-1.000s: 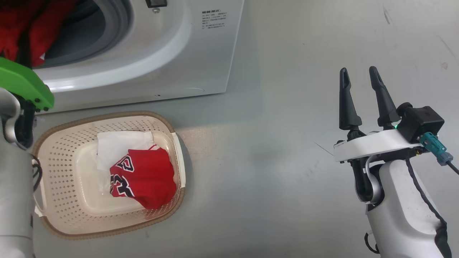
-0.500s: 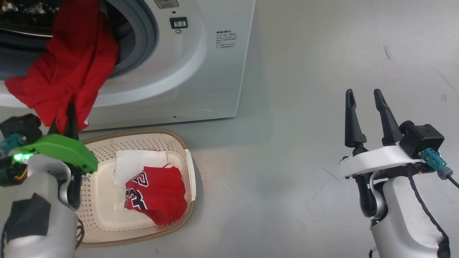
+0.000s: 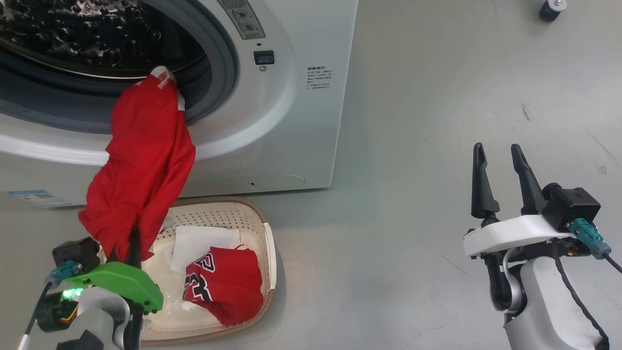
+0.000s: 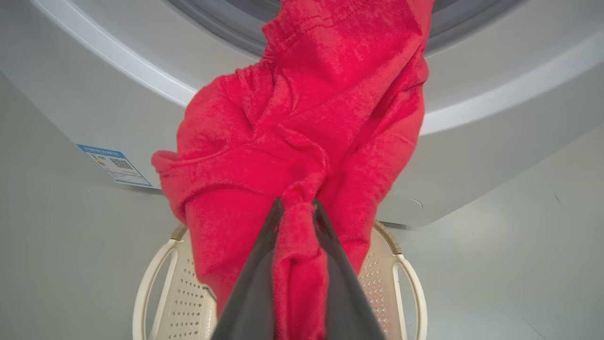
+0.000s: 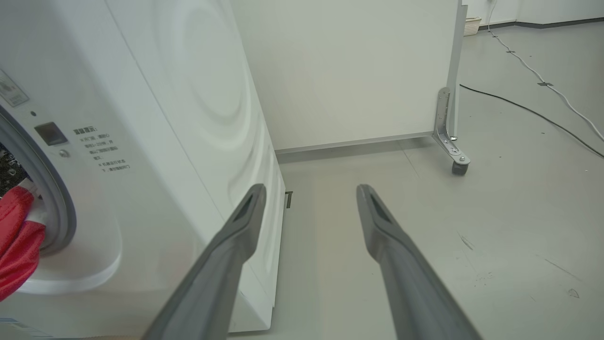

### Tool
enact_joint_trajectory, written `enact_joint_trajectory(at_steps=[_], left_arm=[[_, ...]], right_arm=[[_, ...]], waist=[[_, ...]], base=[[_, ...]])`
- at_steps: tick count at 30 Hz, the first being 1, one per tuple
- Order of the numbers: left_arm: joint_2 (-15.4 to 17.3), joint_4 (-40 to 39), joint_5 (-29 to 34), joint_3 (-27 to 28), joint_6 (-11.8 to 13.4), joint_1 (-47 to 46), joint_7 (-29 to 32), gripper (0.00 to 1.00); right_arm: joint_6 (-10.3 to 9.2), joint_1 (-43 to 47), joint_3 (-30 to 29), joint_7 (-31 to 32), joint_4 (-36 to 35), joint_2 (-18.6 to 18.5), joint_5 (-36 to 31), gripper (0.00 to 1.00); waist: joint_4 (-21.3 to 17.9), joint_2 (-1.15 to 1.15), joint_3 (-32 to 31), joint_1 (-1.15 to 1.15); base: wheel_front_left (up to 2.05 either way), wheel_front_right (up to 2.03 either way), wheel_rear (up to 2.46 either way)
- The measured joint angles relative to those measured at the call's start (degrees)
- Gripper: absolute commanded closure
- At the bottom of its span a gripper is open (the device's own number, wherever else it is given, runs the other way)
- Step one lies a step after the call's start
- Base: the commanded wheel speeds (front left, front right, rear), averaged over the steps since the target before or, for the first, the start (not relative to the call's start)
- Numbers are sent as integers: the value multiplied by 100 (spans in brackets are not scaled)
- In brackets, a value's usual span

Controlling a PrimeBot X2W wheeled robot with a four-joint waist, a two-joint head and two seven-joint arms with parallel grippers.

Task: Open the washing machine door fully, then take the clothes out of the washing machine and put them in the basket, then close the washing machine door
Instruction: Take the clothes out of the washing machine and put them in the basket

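Red garment point(image 3: 146, 165): hanging out of washing machine point(image 3: 301, 136) mouth, top end on grey gasket point(image 3: 226, 73), lower bunch clamped in left gripper point(image 4: 295, 208) just above basket point(image 3: 270, 253). 1 red jersey point(image 3: 223, 287) plus white fabric point(image 3: 204, 243) already in basket. Right gripper point(image 3: 496, 148) apart, empty, well off to the side. Risk: could snag on gasket and slip the pinch, or trail over rim onto floor if released early.

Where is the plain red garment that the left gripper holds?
Left side of the head view: the red garment hangs from the opening of the washing machine down to the left gripper, which pinches its lower end above the basket.
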Motion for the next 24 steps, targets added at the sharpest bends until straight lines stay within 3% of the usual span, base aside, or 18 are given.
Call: enact_joint_trajectory(at_steps=[24], left_arm=[[-126, 460, -182, -220, -2, 103, 164, 100]], right_arm=[[24, -42, -16, 0, -343, 1, -260, 0]], waist=[[-162, 0, 880, 0]], base=[[0, 0, 0]])
